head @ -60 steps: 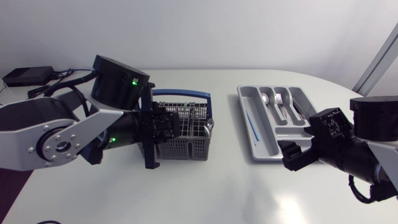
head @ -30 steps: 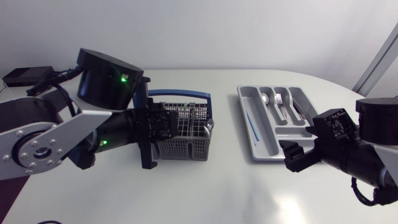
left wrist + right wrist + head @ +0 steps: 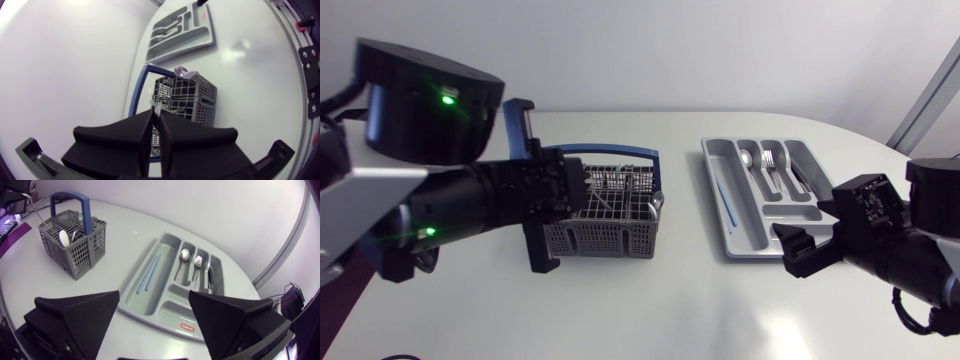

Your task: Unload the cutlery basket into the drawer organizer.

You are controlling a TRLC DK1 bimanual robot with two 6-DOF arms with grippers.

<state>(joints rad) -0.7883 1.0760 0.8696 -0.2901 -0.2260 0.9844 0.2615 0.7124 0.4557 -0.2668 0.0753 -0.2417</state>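
Note:
The grey cutlery basket with a blue handle stands left of the middle; it also shows as the basket and the basket. My left gripper hangs above it, shut on a thin silver piece of cutlery that slants down into the basket. A pale spoon stands in the basket. The grey drawer organizer holds a spoon, a fork, a knife and blue sticks. My right gripper stands open at the organizer's near right corner, holding nothing.
Bare white tabletop lies between the basket and the organizer and in front of both. The table's curved far edge runs just behind the organizer. My left arm's bulky links loom over the table's left part.
My left arm has risen and swung up with its gripper still shut on the thin silver piece over the basket. The right arm has barely shifted.

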